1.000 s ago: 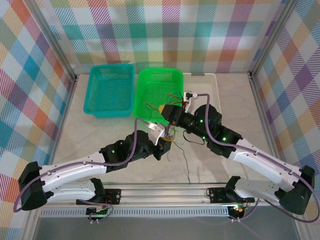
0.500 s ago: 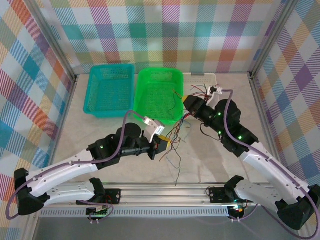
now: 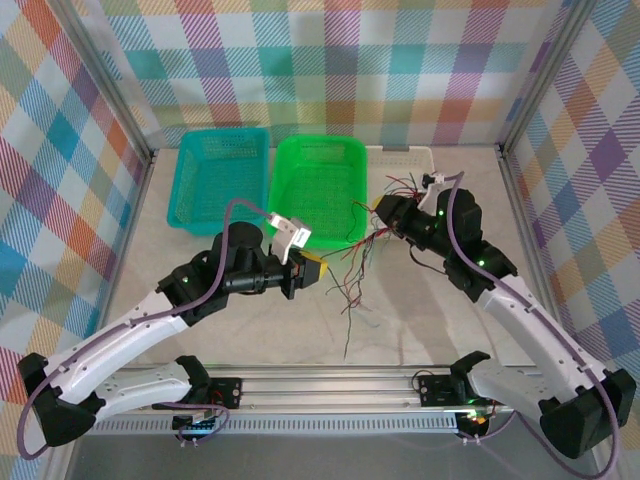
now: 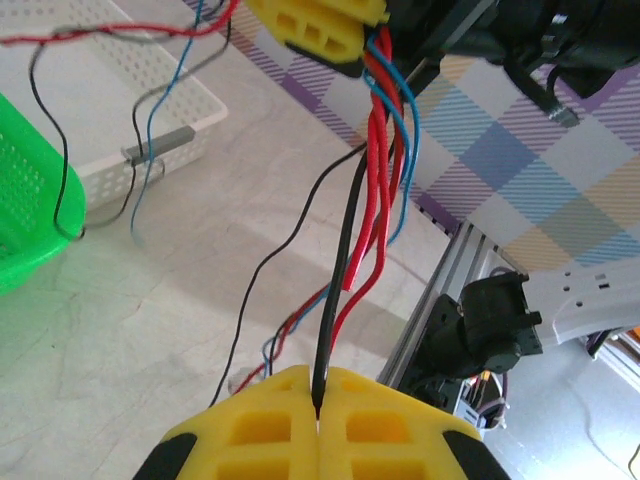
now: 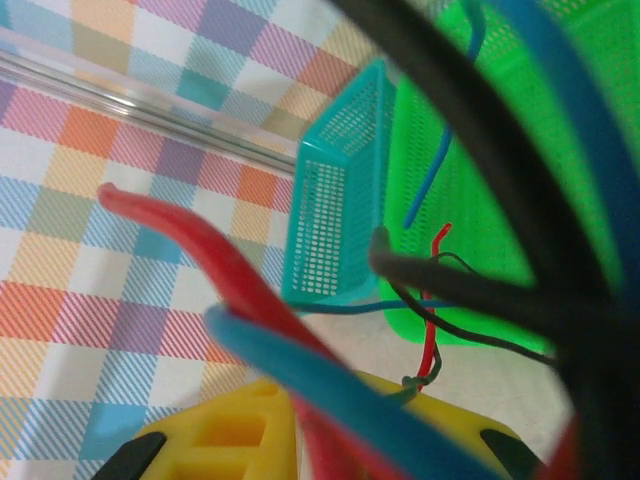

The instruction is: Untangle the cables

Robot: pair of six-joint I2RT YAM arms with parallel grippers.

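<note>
The cables are a bunch of thin red, blue, black and green wires stretched in the air between my two grippers, with loose ends hanging to the table. My left gripper is shut on one black cable, which is pinched between its yellow fingers. My right gripper is up by the green basket's right corner. Its yellow fingers are shut on the twisted red and blue strands. In the right wrist view, blurred red and blue cables run into that gripper.
A teal basket, a green basket and a white tray stand side by side at the back. Some wire ends trail over the white tray. An aluminium rail runs along the near edge.
The grippers have pulled apart: the left one went left and back, the right one right and toward the tray. The bunch is still up in the air and has spread out between them.
</note>
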